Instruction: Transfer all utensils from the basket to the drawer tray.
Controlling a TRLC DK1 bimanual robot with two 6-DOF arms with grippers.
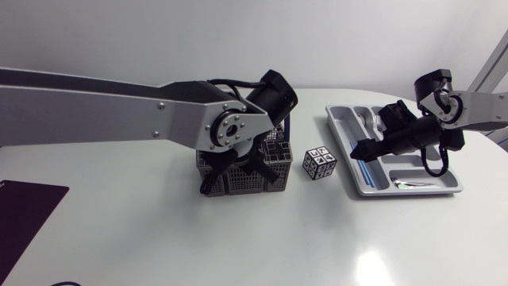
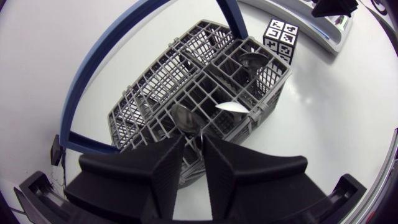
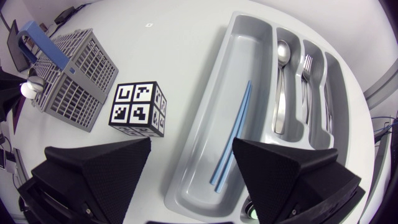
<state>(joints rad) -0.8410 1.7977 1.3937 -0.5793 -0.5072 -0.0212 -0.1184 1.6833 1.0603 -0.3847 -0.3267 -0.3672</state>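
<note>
Left gripper (image 2: 194, 144) clamped on spoon (image 2: 185, 118) standing in basket (image 2: 252, 124) | right gripper (image 3: 193, 148) spread open over tray (image 3: 208, 106), blue chopsticks (image 3: 233, 134) beneath | tray spoon (image 3: 281, 81), fork (image 3: 306, 81) in neighbouring slots | patterned cube (image 3: 138, 107) between basket and tray

Robot's silver-grey left arm (image 1: 95, 111) is ending in a round silver joint plate (image 1: 234, 129) that is carrying a ring of small dark screws. Thin black cables (image 1: 226, 82) are running over it to a boxy black wrist housing (image 1: 276, 95). The right arm (image 1: 486, 107) is pairing a silver-grey link with a rounded black joint (image 1: 432, 83) and a black cable loop (image 1: 434, 172). The matte black left gripper (image 2: 194, 138) and right gripper (image 3: 192, 141) are both showing broad, wedge-shaped fingers (image 3: 102, 168).
</note>
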